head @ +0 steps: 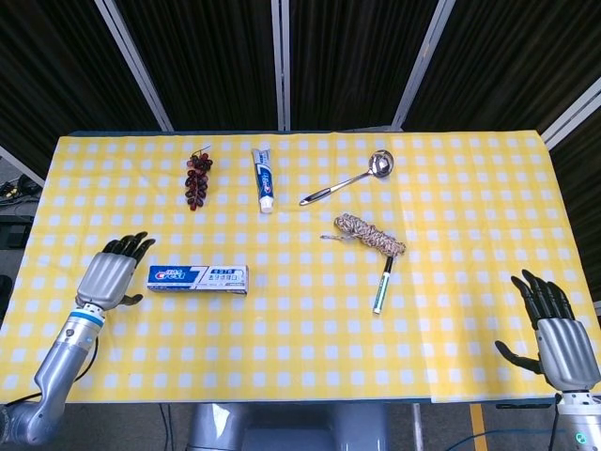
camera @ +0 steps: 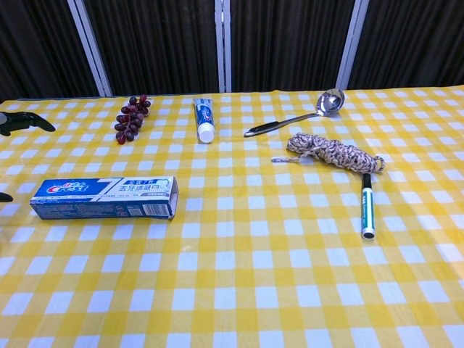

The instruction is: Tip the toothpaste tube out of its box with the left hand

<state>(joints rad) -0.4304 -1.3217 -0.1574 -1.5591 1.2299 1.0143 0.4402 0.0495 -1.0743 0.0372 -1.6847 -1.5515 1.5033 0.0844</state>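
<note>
A blue and white toothpaste box (head: 197, 278) (camera: 104, 198) lies flat on the yellow checked table (head: 300, 348), left of centre, its long side running left to right. My left hand (head: 111, 273) hovers open just left of the box's left end, fingers spread, not touching it. In the chest view only its dark fingertips (camera: 22, 121) show at the left edge. A loose toothpaste tube (head: 264, 178) (camera: 204, 120) lies at the back of the table. My right hand (head: 557, 331) stays open off the table's front right corner.
A bunch of dark grapes (head: 197, 178) lies at the back left. A metal ladle (head: 346, 178), a coil of rope (head: 370, 235) and a green marker (head: 383, 285) lie right of centre.
</note>
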